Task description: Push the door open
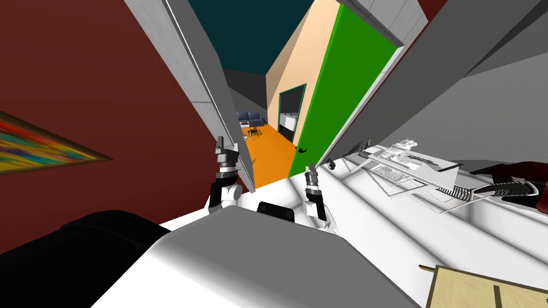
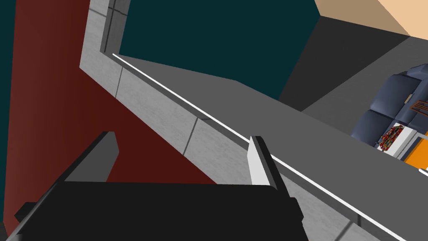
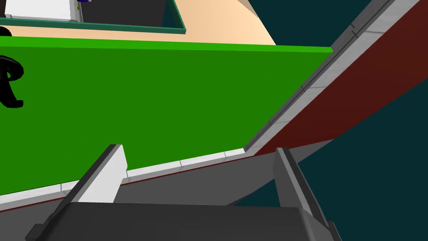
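Door: the green door [image 1: 342, 91] stands swung well away from me into the room beyond, seen almost edge-on. Its black handle [image 1: 302, 150] is on the face towards the gap.
Doorway: a wide gap lies between the grey door frame [image 1: 198, 80] on my left and the door. Through it I see an orange floor [image 1: 267, 155] and a dark blue sofa [image 1: 250, 116] far off.
Progress: I judge the push to be mostly or wholly done. At most a little more swing is left.
Left hand: my left gripper [image 1: 220, 141] is raised just beside the left side of the frame. Its fingers are spread apart and hold nothing.
Right hand: my right gripper [image 1: 309, 170] points at the lower part of the door, near its hinge side. Its fingers are also spread and empty, and I cannot tell whether they touch the door.
Containers: a wire rack [image 1: 386, 185] on the white floor [image 1: 481, 230] at my right seems to hold sheets of paper. It is too small to be sure.
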You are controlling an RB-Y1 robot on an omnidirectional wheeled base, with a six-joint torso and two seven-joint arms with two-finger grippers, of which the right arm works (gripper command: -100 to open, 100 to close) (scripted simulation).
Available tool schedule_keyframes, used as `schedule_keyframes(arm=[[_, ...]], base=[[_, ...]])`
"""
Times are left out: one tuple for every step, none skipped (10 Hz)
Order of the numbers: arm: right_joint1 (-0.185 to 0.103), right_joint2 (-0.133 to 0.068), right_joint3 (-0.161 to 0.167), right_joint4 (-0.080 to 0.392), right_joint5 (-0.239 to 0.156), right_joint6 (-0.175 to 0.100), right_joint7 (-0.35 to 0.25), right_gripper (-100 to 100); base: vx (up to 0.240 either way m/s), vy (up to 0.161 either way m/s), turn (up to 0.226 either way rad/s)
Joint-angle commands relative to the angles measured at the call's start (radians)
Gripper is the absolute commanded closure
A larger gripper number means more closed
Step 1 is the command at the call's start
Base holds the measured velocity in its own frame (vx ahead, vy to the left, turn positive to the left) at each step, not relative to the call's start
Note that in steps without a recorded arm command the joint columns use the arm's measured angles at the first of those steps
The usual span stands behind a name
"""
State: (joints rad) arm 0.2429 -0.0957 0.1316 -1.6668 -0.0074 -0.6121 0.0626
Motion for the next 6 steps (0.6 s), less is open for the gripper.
schedule_keyframes(arm=[[-0.019, -0.003, 0.004, 0.048, -0.003, -0.013, -0.007, -100], [-0.029, -0.004, 0.008, 0.073, -0.004, -0.017, -0.009, -100], [-0.039, -0.004, 0.012, 0.098, -0.006, -0.021, -0.012, -100], [-0.050, -0.005, 0.016, 0.123, -0.007, -0.026, -0.014, -100], [-0.060, -0.005, 0.020, 0.149, -0.008, -0.030, -0.017, -100], [-0.071, -0.005, 0.024, 0.174, -0.009, -0.035, -0.020, -100]], base=[[0.097, -0.117, 0.055], [0.080, -0.107, 0.075], [0.080, -0.090, 0.058], [0.096, -0.095, 0.048], [0.087, -0.103, 0.075], [0.066, -0.087, 0.066]])
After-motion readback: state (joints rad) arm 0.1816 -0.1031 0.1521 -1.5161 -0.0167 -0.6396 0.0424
